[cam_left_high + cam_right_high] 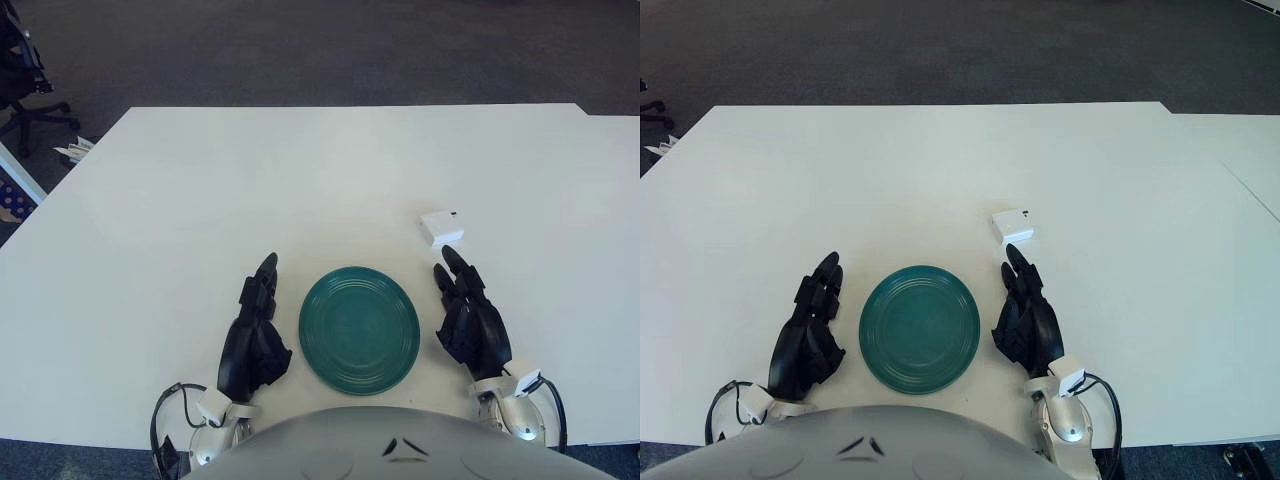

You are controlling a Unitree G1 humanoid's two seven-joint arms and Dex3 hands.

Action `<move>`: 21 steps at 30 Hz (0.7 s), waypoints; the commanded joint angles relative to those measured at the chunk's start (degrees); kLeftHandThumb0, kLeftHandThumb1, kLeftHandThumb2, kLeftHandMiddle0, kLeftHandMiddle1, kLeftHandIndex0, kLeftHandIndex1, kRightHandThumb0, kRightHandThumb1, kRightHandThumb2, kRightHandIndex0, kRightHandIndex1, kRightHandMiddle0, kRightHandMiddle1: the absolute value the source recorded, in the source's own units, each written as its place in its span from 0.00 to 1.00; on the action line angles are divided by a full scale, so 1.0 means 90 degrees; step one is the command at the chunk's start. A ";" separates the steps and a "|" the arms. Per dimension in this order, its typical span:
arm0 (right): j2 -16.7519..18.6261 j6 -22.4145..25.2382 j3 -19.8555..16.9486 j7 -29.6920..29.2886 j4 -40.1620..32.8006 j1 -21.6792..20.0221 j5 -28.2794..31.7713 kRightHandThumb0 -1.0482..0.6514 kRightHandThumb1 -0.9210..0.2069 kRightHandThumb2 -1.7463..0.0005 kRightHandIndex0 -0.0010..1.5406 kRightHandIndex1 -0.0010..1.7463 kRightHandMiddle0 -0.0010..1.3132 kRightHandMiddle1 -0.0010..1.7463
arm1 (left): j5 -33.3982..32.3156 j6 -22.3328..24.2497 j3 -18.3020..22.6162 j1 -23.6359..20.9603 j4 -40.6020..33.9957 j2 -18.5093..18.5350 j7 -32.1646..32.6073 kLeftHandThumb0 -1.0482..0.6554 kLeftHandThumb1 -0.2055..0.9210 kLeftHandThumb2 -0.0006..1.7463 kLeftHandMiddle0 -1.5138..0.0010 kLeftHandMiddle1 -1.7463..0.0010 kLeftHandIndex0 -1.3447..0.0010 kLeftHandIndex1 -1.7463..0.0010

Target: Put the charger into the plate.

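Note:
A small white charger (441,227) lies on the white table (300,180), just beyond the fingertips of my right hand (470,310). The round green plate (359,329) sits near the table's front edge between both hands and holds nothing. My right hand shows to the right of the plate with fingers stretched forward, holding nothing. My left hand (255,330) shows on the plate's left side, fingers extended and relaxed, also holding nothing.
The table's far and side edges border dark carpet. An office chair (25,80) stands off the table's far left corner. A second white table (1250,160) adjoins on the right.

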 commanded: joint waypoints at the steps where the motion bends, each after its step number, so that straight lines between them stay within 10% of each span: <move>1: 0.0015 0.0415 0.0068 0.0014 0.0413 0.0189 -0.0069 0.12 0.00 0.44 0.06 0.00 0.00 0.14 | -0.0077 0.0263 0.0028 0.0047 0.0240 -0.0008 0.0032 0.04 1.00 0.64 0.88 0.99 1.00 0.74; 14: -0.0123 0.1006 -0.0048 -0.0142 -0.0844 0.0249 -0.0167 0.13 0.00 0.45 0.09 0.01 0.00 0.19 | -0.0032 0.0281 0.0057 -0.0155 0.0355 -0.0072 0.0098 0.04 1.00 0.63 0.87 0.99 1.00 0.73; 21: -0.0883 0.0603 -0.0785 -0.0667 -0.1603 -0.0544 -0.2204 0.16 0.00 0.62 0.15 0.01 0.00 0.31 | -0.0091 0.0263 0.0050 -0.0317 0.0492 -0.0147 0.0052 0.04 1.00 0.63 0.86 0.99 1.00 0.72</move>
